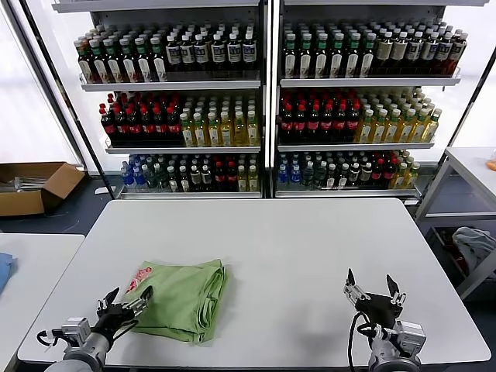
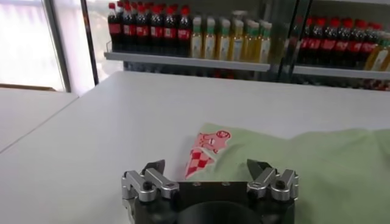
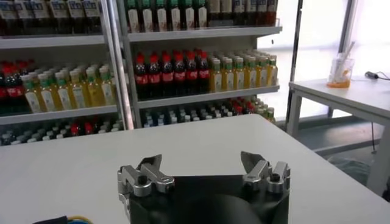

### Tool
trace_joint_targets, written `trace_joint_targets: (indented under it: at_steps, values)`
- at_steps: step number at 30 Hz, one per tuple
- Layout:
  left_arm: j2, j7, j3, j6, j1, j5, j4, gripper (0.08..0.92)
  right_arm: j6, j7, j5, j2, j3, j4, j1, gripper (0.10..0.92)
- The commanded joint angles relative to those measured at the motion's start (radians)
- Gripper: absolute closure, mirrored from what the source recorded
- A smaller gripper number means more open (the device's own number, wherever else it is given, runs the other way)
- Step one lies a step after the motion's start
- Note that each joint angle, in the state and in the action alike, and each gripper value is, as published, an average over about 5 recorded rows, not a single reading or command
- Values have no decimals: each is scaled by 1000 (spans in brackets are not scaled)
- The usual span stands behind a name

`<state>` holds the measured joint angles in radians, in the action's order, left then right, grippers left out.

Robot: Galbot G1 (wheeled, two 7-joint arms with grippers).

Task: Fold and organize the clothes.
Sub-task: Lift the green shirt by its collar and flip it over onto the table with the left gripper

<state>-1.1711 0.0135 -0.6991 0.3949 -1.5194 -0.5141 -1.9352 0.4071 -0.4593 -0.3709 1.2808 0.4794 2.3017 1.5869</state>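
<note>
Green shirt (image 1: 182,298) lying folded into a rough rectangle on the white table (image 1: 294,248), toward the near left part of the top. Soft cotton, light green, layered folds showing along its right edge. Red-and-white printed graphic (image 2: 210,149) sitting at the corner nearest the left arm; collar and buttons not showing from here.

Left gripper (image 1: 124,306) hovering at the shirt's near left corner, fingers spread wide, holding nothing; one fingertip looking just over the cloth edge, contact not certain. Right gripper (image 1: 370,288) waiting well apart over bare table on the near right, fingers likewise spread, empty.

Surroundings: tall shelving (image 1: 267,101) standing behind the table, rows of bottles with dark, red and yellow-green contents. Cardboard box (image 1: 35,186) sitting on the floor far left. Second pale table (image 1: 31,263) to the left with a blue item (image 1: 4,271) at its edge. Side table (image 1: 473,167) at right; grey-blue cloth bundle (image 1: 474,244) lying below it. Nothing sitting between either gripper and the shirt.
</note>
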Motion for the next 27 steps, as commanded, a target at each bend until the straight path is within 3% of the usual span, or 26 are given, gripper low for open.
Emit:
trace_joint_targets:
  at_steps: [1,6,9,27]
  values:
    - [2,10,6,-1,10,-5,35,177,-1,0,0,0,2,4,5,203]
    - [3,11,5,-1,8,-40,44,180,-1,-1,0,0,2,3,3,203]
    - [3,14,3,-1,6,-55,45,226,0,-1,0,1,0,0,-2,203]
    - [3,66,7,-45,3,5,40,745,0,-3,-3,3,-9,-33,-32,203]
